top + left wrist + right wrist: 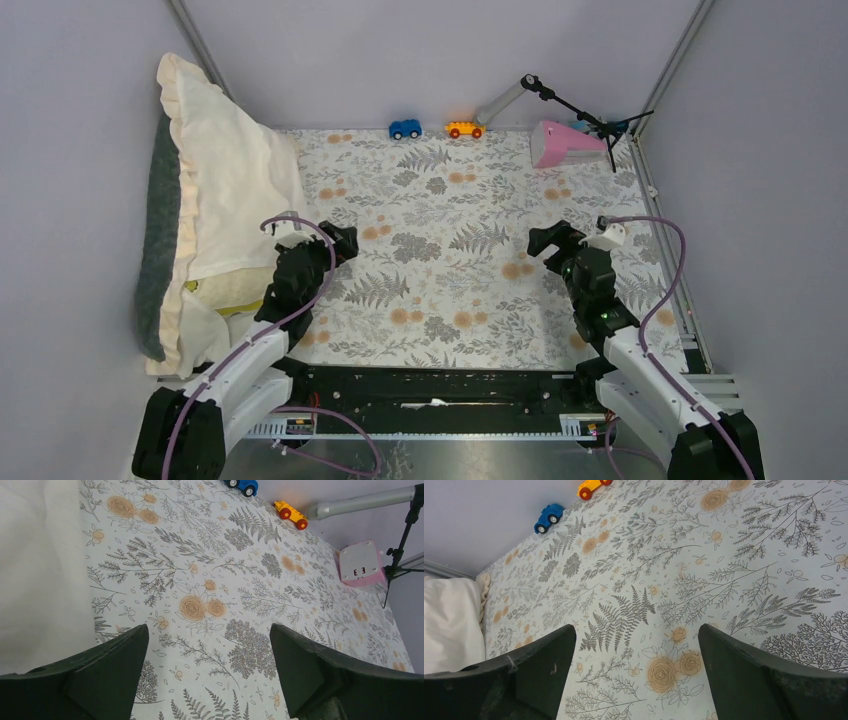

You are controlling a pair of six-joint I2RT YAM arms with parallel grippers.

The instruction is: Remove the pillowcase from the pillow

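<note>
Both spread and empty: left gripper (209, 630) beside the pillowcase (235, 170), seemingly poised to grab, right gripper (636, 630) waiting apart.

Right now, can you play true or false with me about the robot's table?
1. The left gripper is holding the pillowcase. False: it is open and empty, over the flowery cloth.
2. A bit of the yellow pillow peeks out of the pillowcase. True.
3. The blue toy car sits beside the orange toy car at the far edge. True.
4. The right gripper is shut. False: it is open, holding nothing.
</note>
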